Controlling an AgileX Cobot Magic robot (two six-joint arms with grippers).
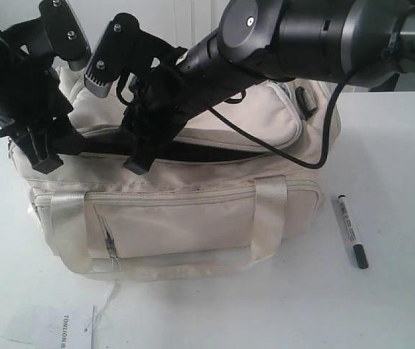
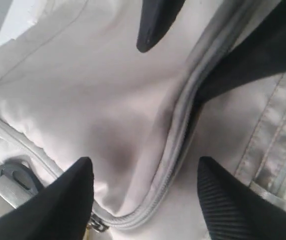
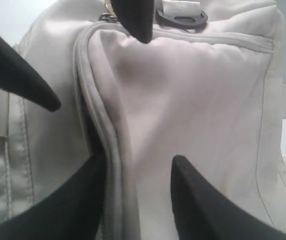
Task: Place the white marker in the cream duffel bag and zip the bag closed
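Observation:
The cream duffel bag (image 1: 192,218) sits mid-table, and its top zip gapes as a dark slit (image 1: 200,151). The white marker (image 1: 352,231) lies on the table to the bag's right, outside the bag, with no gripper near it. My left gripper (image 1: 41,156) hovers open over the bag's left end, its jaws astride the zip track (image 2: 178,150) near the slider (image 2: 96,226). My right gripper (image 1: 140,156) is just to its right, also open, with the zip edge (image 3: 107,150) between its fingers; one finger (image 3: 77,200) dips at the slit and the other is over the top flap.
A black strap ring (image 3: 183,19) hangs at the bag's end close to both grippers. A printed paper slip (image 1: 51,327) lies at the table's front left. A black cable (image 1: 328,138) from the right arm droops across the bag's right end.

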